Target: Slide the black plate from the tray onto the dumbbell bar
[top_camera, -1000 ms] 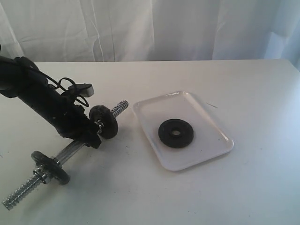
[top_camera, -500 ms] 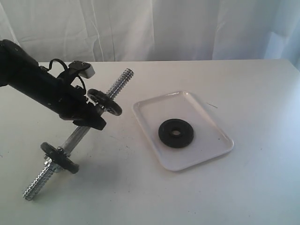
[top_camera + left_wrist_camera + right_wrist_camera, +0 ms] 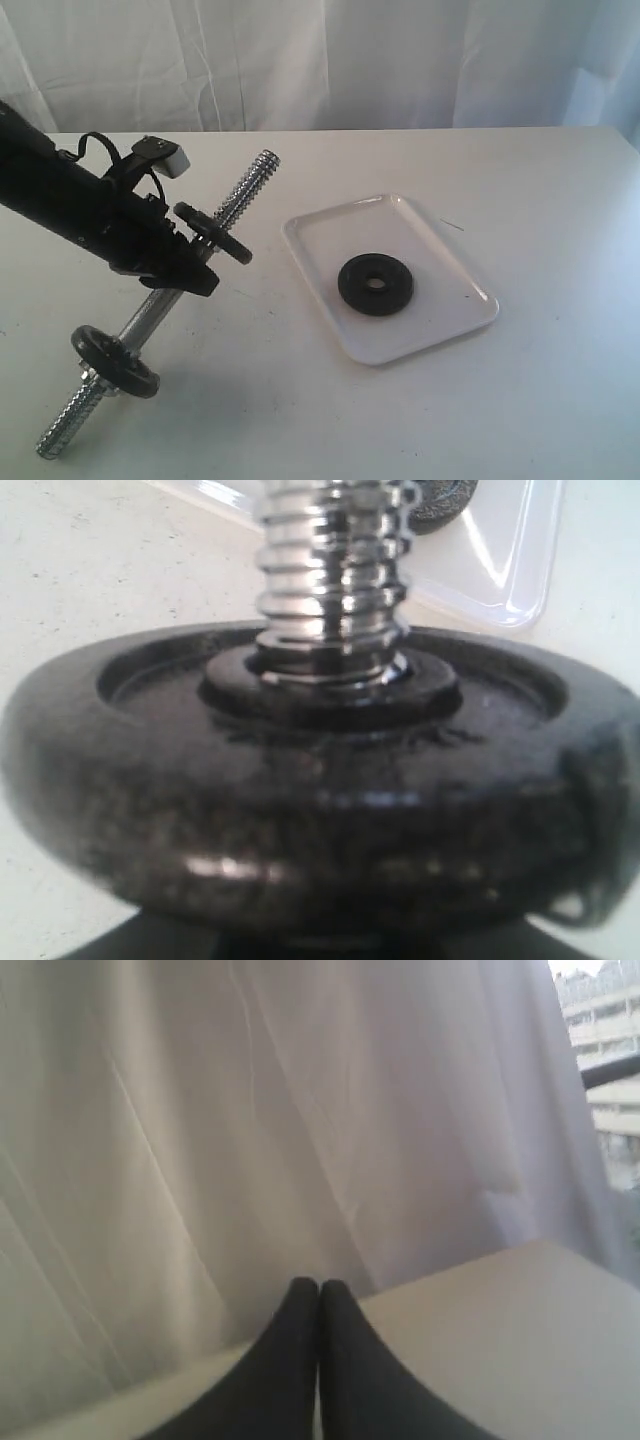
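The black plate (image 3: 375,285) lay flat inside the white tray (image 3: 330,240), roughly at its middle, with its hole facing up and nothing touching it. The tray sat on the white bench (image 3: 520,400), to the right of the arm.

The left tool (image 3: 190,278) was clamped around the smooth middle of the dumbbell bar (image 3: 150,312) and held it at a slant. The upper threaded end pointed up toward the curtain (image 3: 400,60), well clear of the tray. The lower threaded end was down near the bench at the front left; whether it touched could not be told.

Two other black discs sat on the bar, the upper disc (image 3: 212,232) just above the tool and the lower disc (image 3: 115,362) below it.

The left wrist view looked along the bar (image 3: 330,570) over the upper disc (image 3: 300,810), with a corner of the tray (image 3: 520,570) beyond it.

The right tool (image 3: 318,1310) was out of the exterior view. Its two dark fingers (image 3: 290,1360) were pressed together with nothing between them, facing the curtain (image 3: 200,1110) over the edge of the bench (image 3: 500,1340).
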Controlling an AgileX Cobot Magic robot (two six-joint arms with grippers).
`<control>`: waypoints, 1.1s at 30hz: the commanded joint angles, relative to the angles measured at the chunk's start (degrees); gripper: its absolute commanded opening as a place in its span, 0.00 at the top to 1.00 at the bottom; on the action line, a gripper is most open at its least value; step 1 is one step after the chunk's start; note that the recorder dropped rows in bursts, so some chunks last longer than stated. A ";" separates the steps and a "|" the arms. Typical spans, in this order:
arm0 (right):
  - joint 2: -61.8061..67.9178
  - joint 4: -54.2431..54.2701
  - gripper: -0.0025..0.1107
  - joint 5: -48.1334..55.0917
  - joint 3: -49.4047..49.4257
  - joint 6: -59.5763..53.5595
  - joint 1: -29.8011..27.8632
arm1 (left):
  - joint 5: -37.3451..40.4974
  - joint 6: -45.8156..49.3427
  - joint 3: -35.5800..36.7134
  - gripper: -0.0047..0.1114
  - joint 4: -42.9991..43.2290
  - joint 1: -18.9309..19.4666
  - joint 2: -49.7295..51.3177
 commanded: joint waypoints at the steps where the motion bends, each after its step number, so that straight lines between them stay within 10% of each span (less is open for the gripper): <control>1: -0.34 6.09 0.98 -0.93 0.27 23.60 -0.23 | 3.81 4.27 1.60 0.96 -13.56 -0.18 -3.22; 8: -0.34 6.24 0.98 9.84 0.27 44.34 -0.23 | 5.21 5.28 3.70 0.96 -14.44 -0.18 -3.22; 20: -0.34 4.08 0.98 7.74 0.27 42.77 -0.11 | 7.61 9.05 6.10 0.96 -18.67 -0.18 -3.22; 25: -0.34 -1.82 0.98 2.37 -3.61 37.04 2.66 | 7.59 9.71 6.10 0.96 -18.67 -0.18 -3.22; 33: 15.38 -7.46 0.98 25.69 -27.77 12.76 10.26 | 6.25 10.30 6.10 0.96 -18.67 -0.18 -3.22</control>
